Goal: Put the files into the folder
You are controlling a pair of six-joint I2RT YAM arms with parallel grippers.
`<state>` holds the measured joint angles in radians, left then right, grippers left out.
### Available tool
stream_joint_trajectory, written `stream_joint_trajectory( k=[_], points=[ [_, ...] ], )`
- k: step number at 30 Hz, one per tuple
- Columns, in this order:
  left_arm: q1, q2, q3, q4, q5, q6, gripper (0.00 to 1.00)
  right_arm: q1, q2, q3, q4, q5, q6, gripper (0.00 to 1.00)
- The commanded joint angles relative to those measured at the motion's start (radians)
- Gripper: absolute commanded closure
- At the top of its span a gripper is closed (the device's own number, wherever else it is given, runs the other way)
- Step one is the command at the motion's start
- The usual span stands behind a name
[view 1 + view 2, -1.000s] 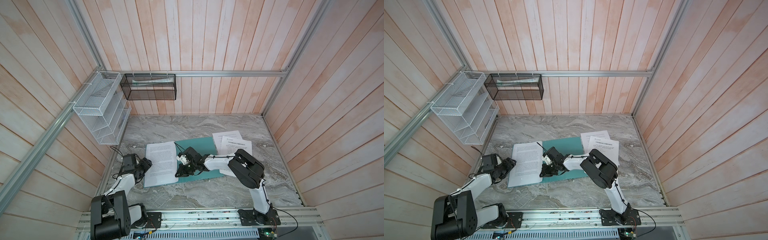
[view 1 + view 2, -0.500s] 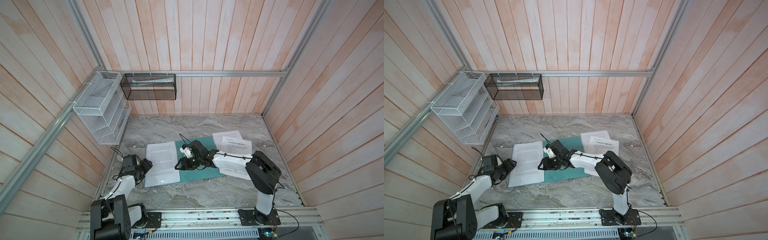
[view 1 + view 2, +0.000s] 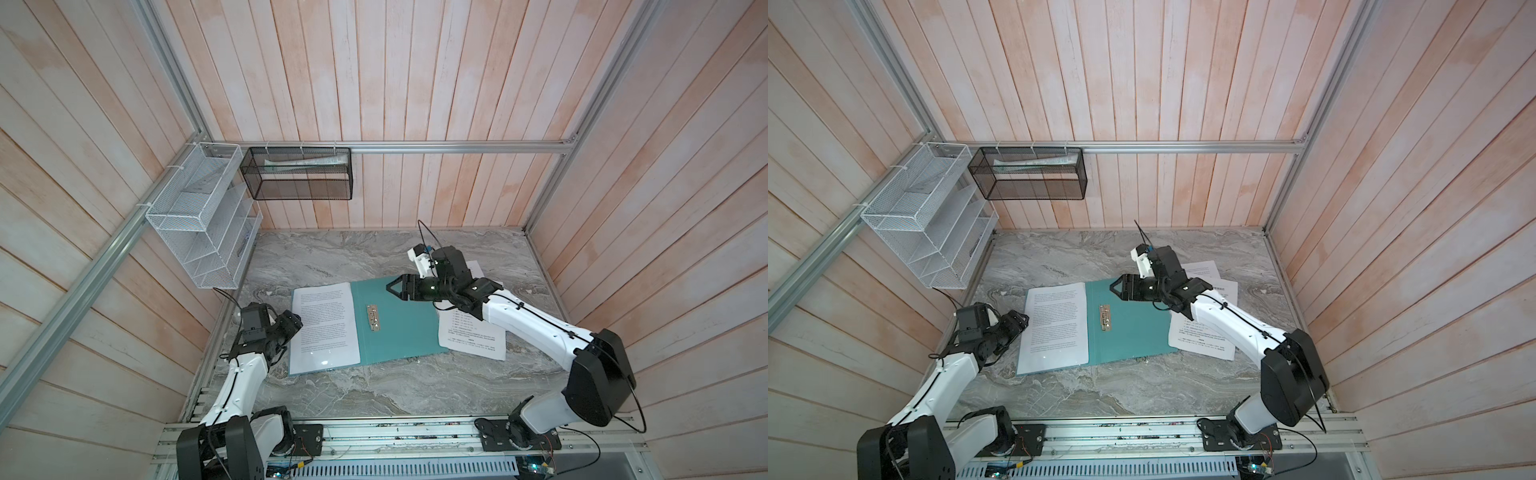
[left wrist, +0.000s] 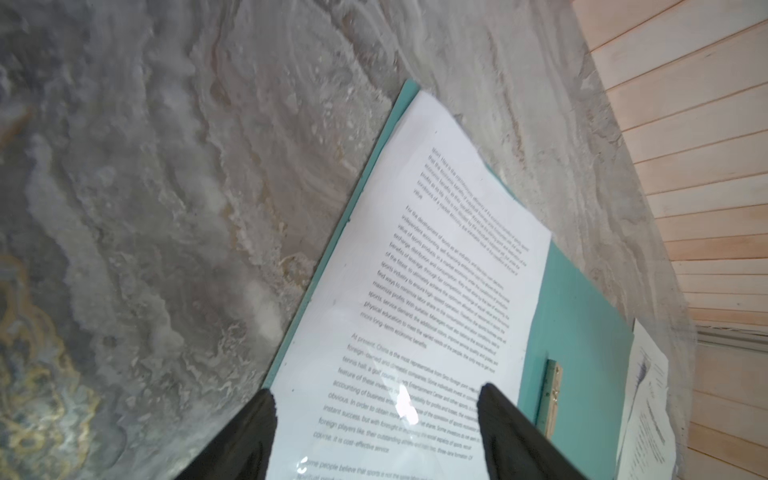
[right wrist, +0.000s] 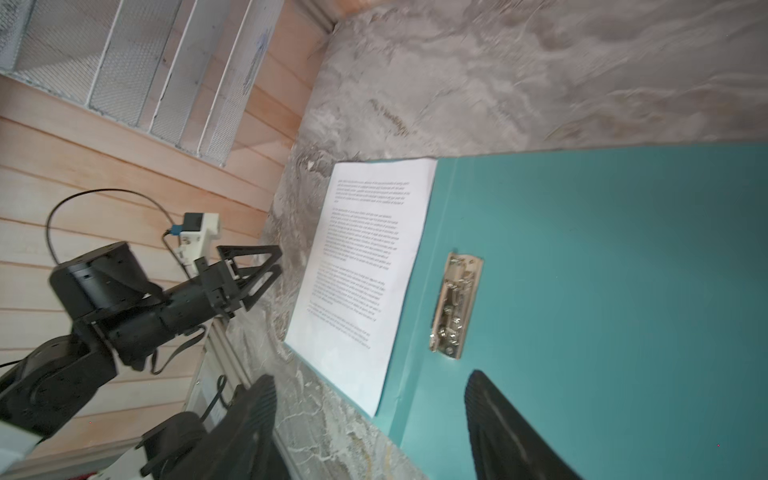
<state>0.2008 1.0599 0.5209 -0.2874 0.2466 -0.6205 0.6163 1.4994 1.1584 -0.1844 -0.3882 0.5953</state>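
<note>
The right pincer (image 3: 395, 288) hangs with its jaws apart and nothing between them, above the far edge of the flat teal-green rectangular folder (image 3: 399, 328). The right wrist view shows the same gap between its black fingers (image 5: 494, 415).

The folder lies open on the grey marbled table (image 3: 374, 386), in the middle of it. A small metal clip (image 3: 373, 318) is fixed inside, close to the fold. At 9 o'clock from the clip, one white printed paper sheet (image 3: 324, 328) lies flat on the left half of the folder. The right half is bare teal.

At 3 o'clock from the folder, the loose white printed paper sheets (image 3: 471, 338) lie on the table. They overlap each other, touch the folder's edge and are partly hidden under the right arm.

At 9 o'clock from the folder, the left pincer (image 3: 293, 324) is just beside the sheet's edge. Its jaws are also apart and clamp nothing, as the left wrist view (image 4: 376, 390) shows.

On the wall at 10 o'clock hangs a white wire-mesh rack (image 3: 199, 220); I cannot tell what is in its compartments. At 11 o'clock hangs a black mesh basket (image 3: 299, 187), and a pale rolled item (image 3: 303, 162) is inside it.
</note>
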Motion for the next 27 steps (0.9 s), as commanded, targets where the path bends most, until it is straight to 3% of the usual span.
stream_joint_trajectory(
  k=[1,5,6,9,15,27],
  points=[
    [-0.052,-0.006,0.110,-0.035,-0.055,0.035,0.22,-0.084,-0.018,-0.026,-0.058,0.092,-0.066,0.41],
    [-0.195,0.080,0.217,0.007,-0.047,0.060,0.23,-0.161,0.014,-0.055,-0.007,0.071,-0.080,0.84],
    [-0.242,0.115,0.243,0.012,-0.054,0.066,0.24,-0.160,0.037,-0.052,-0.001,0.053,-0.084,0.87],
    [-0.378,0.216,0.278,0.063,-0.042,0.081,0.26,-0.141,0.112,-0.056,0.028,-0.036,-0.088,0.89],
    [-0.472,0.388,0.200,0.235,0.093,0.038,0.33,-0.015,0.260,-0.034,0.051,-0.074,-0.087,0.91],
    [-0.491,0.381,0.050,0.246,0.085,-0.022,0.54,0.111,0.460,0.028,0.104,-0.114,-0.049,0.88]
  ],
)
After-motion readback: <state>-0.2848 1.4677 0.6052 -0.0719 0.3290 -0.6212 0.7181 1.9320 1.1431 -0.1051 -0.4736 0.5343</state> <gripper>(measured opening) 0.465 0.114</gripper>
